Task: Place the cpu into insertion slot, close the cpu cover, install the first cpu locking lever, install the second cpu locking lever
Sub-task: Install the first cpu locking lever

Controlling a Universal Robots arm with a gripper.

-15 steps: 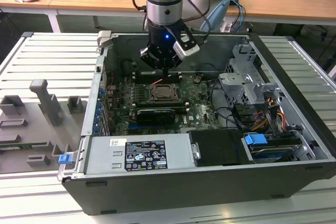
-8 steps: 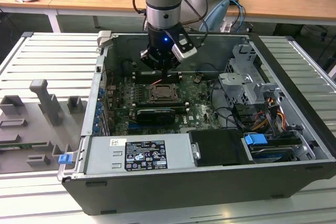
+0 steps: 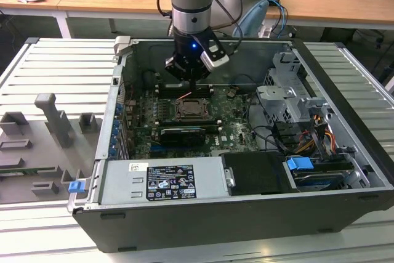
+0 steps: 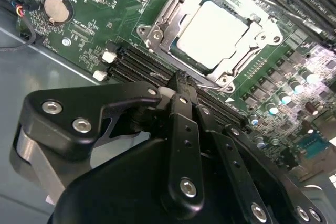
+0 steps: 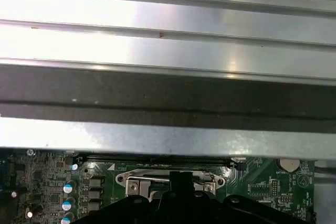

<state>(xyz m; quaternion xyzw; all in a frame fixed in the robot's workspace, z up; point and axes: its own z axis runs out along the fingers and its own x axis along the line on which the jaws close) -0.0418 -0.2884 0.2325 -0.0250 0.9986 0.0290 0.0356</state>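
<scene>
The gripper [image 4: 181, 85], fingers pressed together and empty, hangs at frame centre beside the cpu [image 4: 212, 32], seated under its cpu cover [image 4: 173, 11], memory slots [image 4: 139, 64] between them.

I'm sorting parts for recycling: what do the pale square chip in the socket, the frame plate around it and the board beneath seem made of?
The pale silver-beige square cpu looks metal-topped: smooth, matte, evenly bright. The silver-grey cpu cover framing it seems stamped steel, with glinting edges and screw heads. The green circuit board looks like lacquered laminate with fine printed traces, though that is less certain.
</scene>
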